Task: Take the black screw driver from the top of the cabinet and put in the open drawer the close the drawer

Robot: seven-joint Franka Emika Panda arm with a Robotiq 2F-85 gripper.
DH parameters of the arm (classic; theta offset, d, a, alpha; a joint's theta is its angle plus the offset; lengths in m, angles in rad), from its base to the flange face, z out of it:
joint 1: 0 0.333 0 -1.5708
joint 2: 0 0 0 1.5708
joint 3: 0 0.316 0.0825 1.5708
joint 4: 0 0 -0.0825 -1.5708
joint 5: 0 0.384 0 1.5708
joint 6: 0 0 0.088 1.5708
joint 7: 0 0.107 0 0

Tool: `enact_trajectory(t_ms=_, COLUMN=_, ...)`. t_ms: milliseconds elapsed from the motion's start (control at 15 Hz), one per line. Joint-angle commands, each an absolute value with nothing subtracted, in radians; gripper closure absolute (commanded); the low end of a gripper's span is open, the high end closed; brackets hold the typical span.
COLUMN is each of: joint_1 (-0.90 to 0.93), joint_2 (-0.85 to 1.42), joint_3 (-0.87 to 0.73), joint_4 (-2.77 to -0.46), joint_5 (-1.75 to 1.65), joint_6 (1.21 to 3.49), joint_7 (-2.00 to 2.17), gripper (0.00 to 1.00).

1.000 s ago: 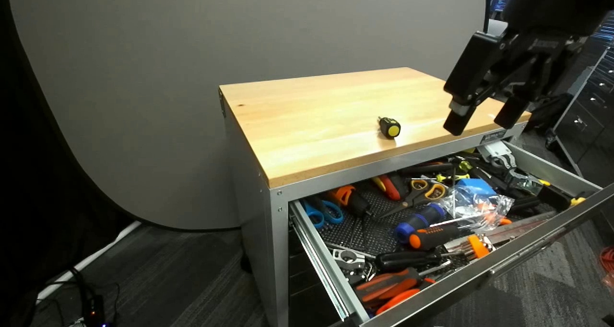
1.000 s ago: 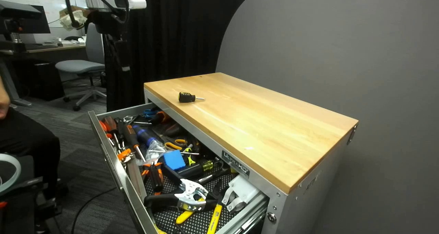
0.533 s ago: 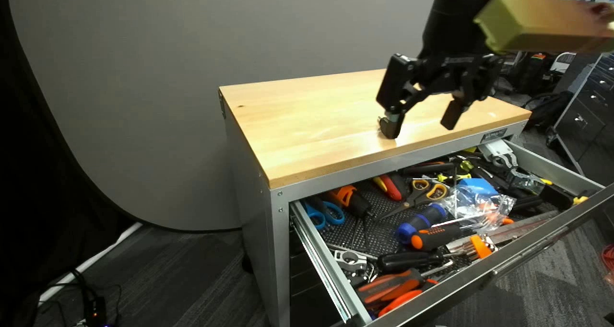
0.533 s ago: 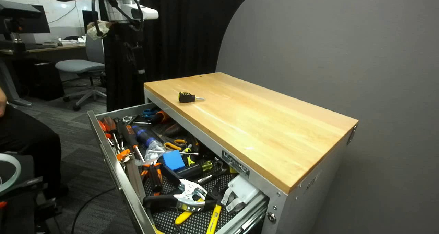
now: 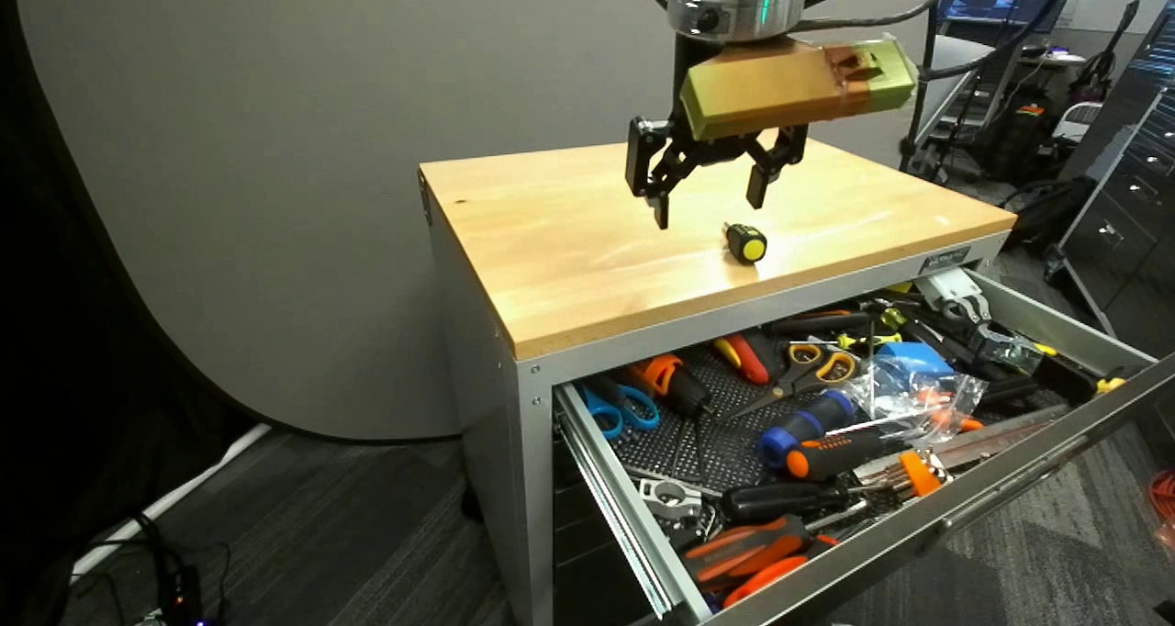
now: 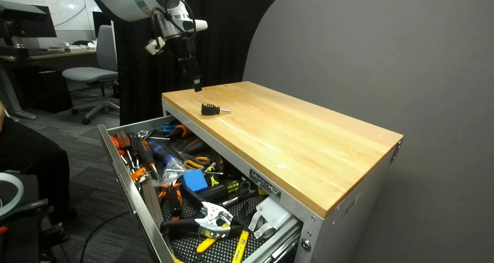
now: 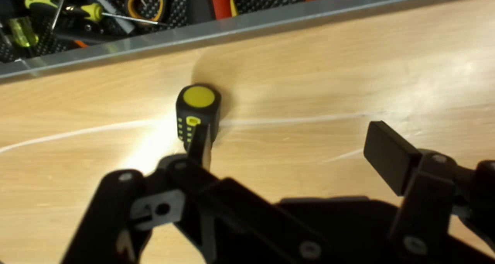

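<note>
Robotiq gripper (image 5: pixel 710 203): In an exterior view, and in it swings, over the wooden benchtop (image 5: pixel 587 231) now after hanging by the view's right side a second ago! Approach under way, I'd say; grasp still to come. Fingers (image 5: pixel 662 211) spread wide, nothing held.
Black stubby screwdriver (image 5: pixel 745 244): Hasn't budged, just back from the benchtop's front edge, yellow cap (image 5: pixel 754 251) facing the drawer (image 5: pixel 881 548). It lies below the fingertips, nearer that edge, lined up with the finger at the view's right rather than the gap.
Drawer: Still pulled out past the front edge, crowded with hand tools (image 5: pixel 831 452), so the way in looks ready.
Robot arm (image 6: pixel 129 2): In an exterior view, down it has come, and a fingertip (image 6: pixel 198 88) crosses the line of the far short edge, nearer its front corner; the screwdriver sits lower and apart. Finger spread, seen edge-on, can't be told here.
Handle (image 7: pixel 205 114): In the wrist view, it lies beyond the finger at left, partly hidden behind it, not between the pads (image 7: pixel 390 159). The gap is wide, wood showing through. My read: slide that way and toward the front edge first, or coming down could knock it.
</note>
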State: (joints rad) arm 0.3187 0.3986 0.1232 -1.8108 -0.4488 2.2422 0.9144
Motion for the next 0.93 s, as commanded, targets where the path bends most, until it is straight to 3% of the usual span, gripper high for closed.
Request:
enact_trajectory(t_ms=0, joint_1=0.368, joint_2=0.469, joint_3=0.061, joint_4=-1.660, joint_5=-0.484, joint_6=2.108, joint_7=0.933, gripper=0.00)
enact_trajectory(t_ms=733, joint_1=0.352, joint_2=0.658, joint_3=-0.008, joint_4=-1.521, joint_5=-0.445, joint_6=2.071, joint_7=0.918, gripper=0.00)
enact_trajectory(t_ms=800, joint_1=0.352, joint_2=0.661, joint_3=-0.009, joint_4=-1.514, joint_5=-0.440, joint_6=2.064, joint_7=0.914, gripper=0.25)
enact_trajectory(t_ms=867, joint_1=0.349, joint_2=0.658, joint_3=-0.006, joint_4=-1.514, joint_5=-0.426, joint_6=2.058, joint_7=0.909, gripper=0.26)
